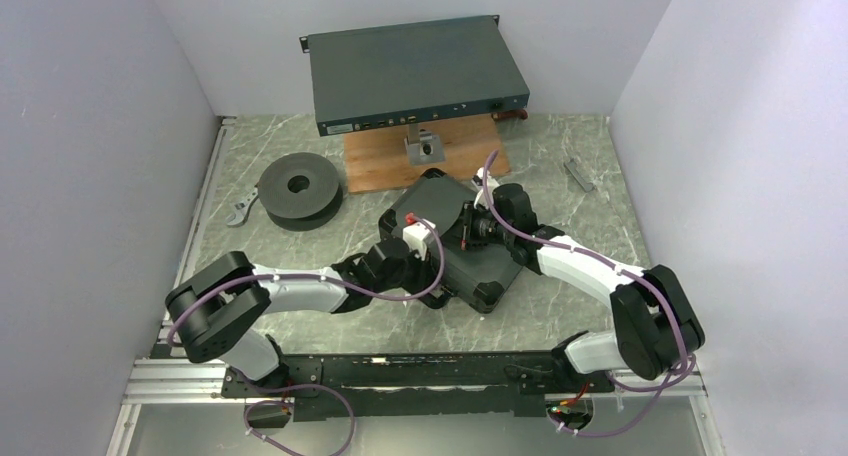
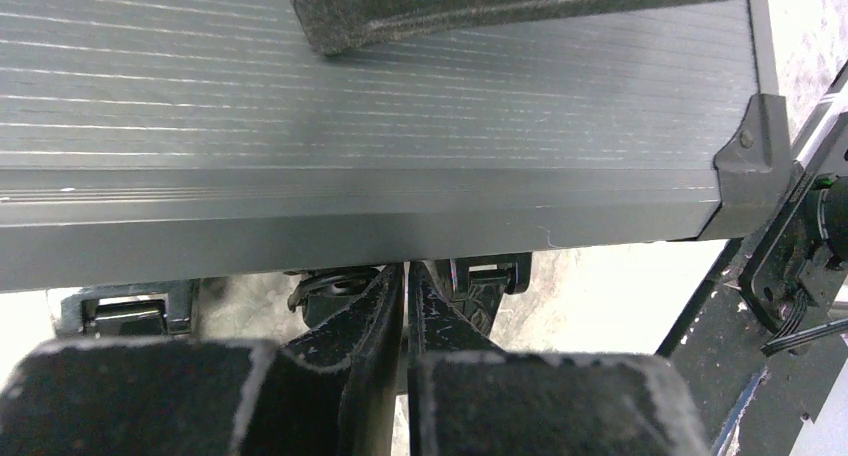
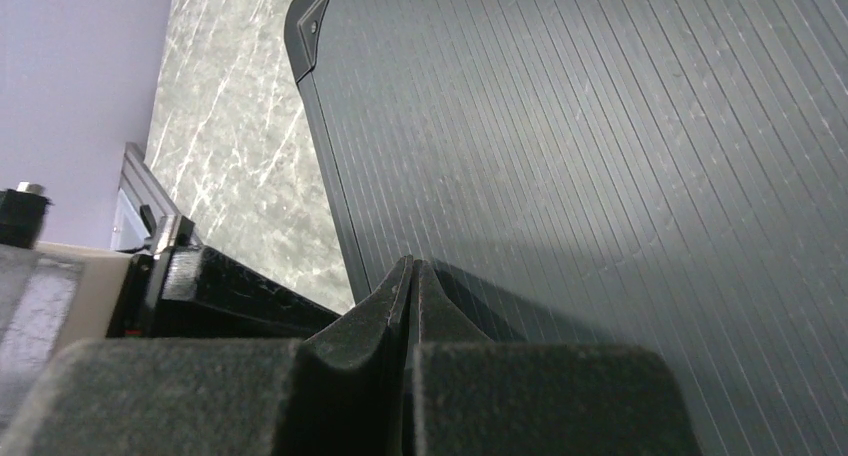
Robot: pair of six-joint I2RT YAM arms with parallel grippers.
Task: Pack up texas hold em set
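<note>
Black case (image 1: 478, 268): lid down, lying mid-tabletop (image 1: 570, 201) between both arms. Left claw (image 2: 405, 281) pressed together, pinching nothing, at the latches (image 2: 490, 274); right claw (image 3: 410, 276) pressed together, tips on the ribbed lid. Handling note: probably latching, so bear straight down so the case cannot slide.

Your overhead camera looks steeply down from the near edge over the whole table (image 1: 400, 328); both wrist cameras skim very close along the ribbed lid of the case (image 1: 485, 271) (image 2: 400, 96) (image 3: 600, 176), shared by all three views
</note>
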